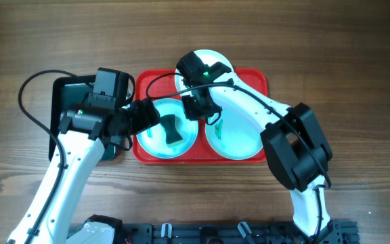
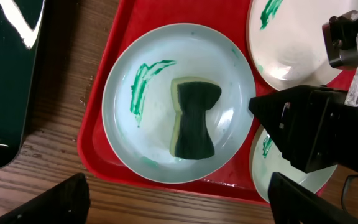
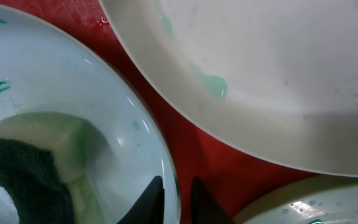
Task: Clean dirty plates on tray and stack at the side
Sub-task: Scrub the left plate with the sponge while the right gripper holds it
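a large red rectangular plastic tray (image 1: 257, 76) with a raised rim lies on the brown wooden table (image 1: 357, 54), and all three plates sit inside it. at the tray's left end is a pale turquoise round plate (image 2: 123, 124). it has a curved green smear (image 2: 145, 84) on the side toward the tray's left rim. a dark green and yellow sponge (image 2: 194, 118), pinched at its waist, lies flat in the middle of this plate. at the tray's right end sits a second pale turquoise plate (image 1: 239, 139). by the tray's far rim is a white round plate (image 2: 291, 43), also smeared green and largely covered from above by the right arm.

the right gripper (image 3: 176, 186) has its fingers nearly together. they pinch the rim of the first turquoise plate on the side toward the tray's centre, one finger inside the rim and one outside. the left gripper (image 2: 179, 194) hangs over the tray's left end above the same plate, fingers spread wide and holding nothing. a dark green tray (image 1: 70, 91) lies on the table near the red tray's left rim, partly under the left arm.
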You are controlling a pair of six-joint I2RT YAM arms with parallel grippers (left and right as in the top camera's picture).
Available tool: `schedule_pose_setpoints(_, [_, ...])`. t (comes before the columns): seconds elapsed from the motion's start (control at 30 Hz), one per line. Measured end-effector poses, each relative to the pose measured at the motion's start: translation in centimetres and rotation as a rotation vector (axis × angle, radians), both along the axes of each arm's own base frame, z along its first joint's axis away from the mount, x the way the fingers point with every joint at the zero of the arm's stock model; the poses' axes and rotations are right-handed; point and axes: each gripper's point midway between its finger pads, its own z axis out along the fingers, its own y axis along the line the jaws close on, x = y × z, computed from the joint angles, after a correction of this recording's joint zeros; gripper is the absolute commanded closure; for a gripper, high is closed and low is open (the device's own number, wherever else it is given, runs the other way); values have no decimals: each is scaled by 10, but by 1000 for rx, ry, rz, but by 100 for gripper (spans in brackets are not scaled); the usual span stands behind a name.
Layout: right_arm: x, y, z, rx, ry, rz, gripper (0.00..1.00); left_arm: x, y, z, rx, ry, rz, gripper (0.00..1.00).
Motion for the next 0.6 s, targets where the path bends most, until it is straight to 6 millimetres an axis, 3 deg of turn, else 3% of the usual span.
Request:
schedule_pose_setpoints(0.1, [2,1,-1,7,-11,1,96,-2,2,-4,10,9,1,12])
schedule_pose_setpoints(0.47, [1,1,-11,17,-15,-1,96,-20,0,-48,18,162,-32,5])
schedule_pose_setpoints(0.6, [1,1,-11,25,-8,-4,95,-12,-8,-51,-10,136,-72,7])
